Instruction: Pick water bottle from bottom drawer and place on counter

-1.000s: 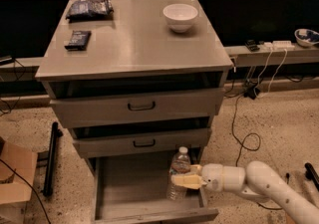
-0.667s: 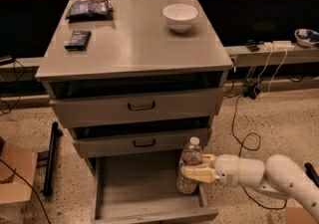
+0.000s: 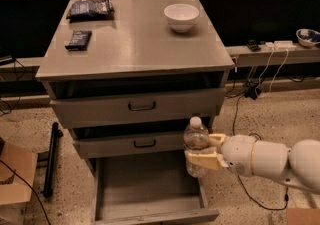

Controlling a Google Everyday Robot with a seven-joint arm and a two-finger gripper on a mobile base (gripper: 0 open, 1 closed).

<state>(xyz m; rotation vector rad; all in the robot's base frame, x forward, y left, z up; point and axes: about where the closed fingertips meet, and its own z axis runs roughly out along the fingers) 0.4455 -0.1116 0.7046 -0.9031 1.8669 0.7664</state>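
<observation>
Water bottle (image 3: 196,139) in gripper fingers (image 3: 204,161) over bottom drawer's (image 3: 150,216) right edge.

Lab workroom, grey metal cabinet (image 3: 100,112), floor cables (image 3: 251,90), tool (image 3: 198,156) gripping water bottle (image 3: 196,138) by bottom drawer (image 3: 150,189)

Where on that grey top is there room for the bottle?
The gripper, shut on the water bottle, hangs above the right side of the bottom drawer. On the counter, the front half is bare, from the dark packet across to the right edge. The back is crowded: dark snack bag left, white bowl right.
</observation>
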